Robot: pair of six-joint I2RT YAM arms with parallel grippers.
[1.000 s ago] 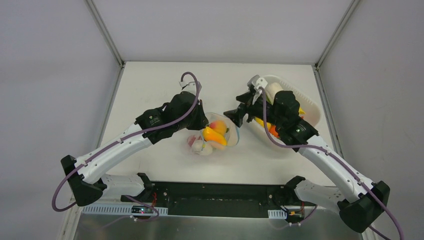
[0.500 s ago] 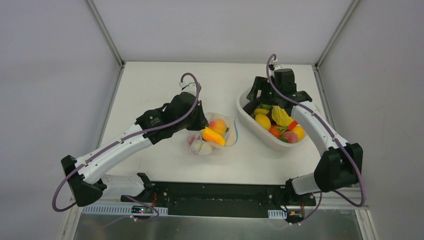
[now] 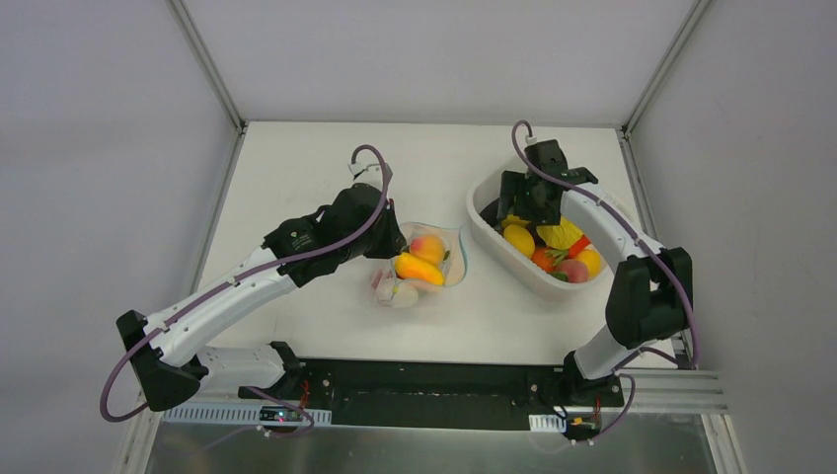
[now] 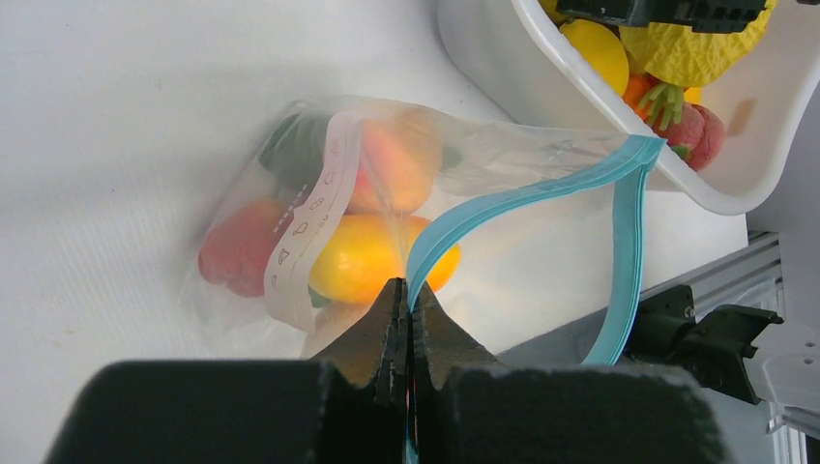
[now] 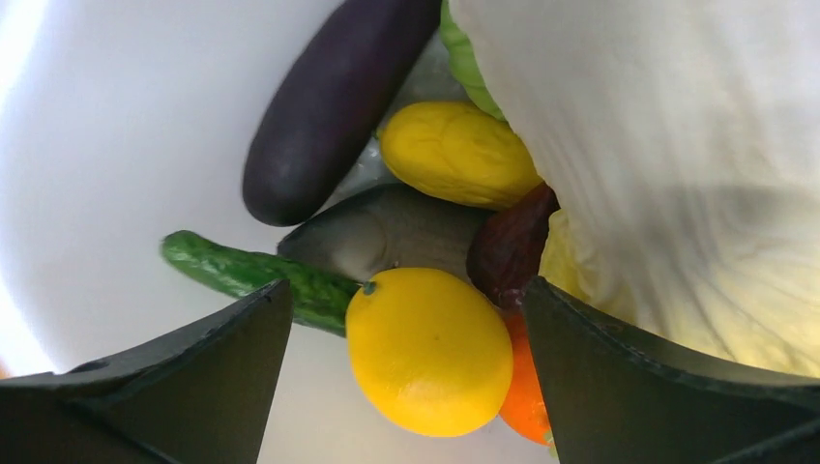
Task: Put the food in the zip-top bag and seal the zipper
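The clear zip-top bag (image 3: pixel 422 265) lies mid-table with its mouth open; in the left wrist view it (image 4: pixel 319 193) holds an orange-yellow fruit (image 4: pixel 372 256), a peach and a red piece. My left gripper (image 4: pixel 410 295) is shut on the teal-blue zipper (image 4: pixel 541 188) at the bag's near rim and also shows from above (image 3: pixel 393 240). My right gripper (image 5: pixel 406 319) is open over the white tub (image 3: pixel 489 202), jaws either side of a yellow lemon (image 5: pixel 430 350). A cucumber (image 5: pixel 251 271), an eggplant (image 5: pixel 334 101) and other food lie there.
The tub (image 5: pixel 106 155) stands at the right, near the bag's open mouth. A large pale leafy vegetable (image 5: pixel 677 145) fills its right side. Grey walls enclose the table on three sides.
My right arm has swung back from the bag to the tub and lowered the open gripper over the lemon. The left gripper has kept its hold on the zipper.
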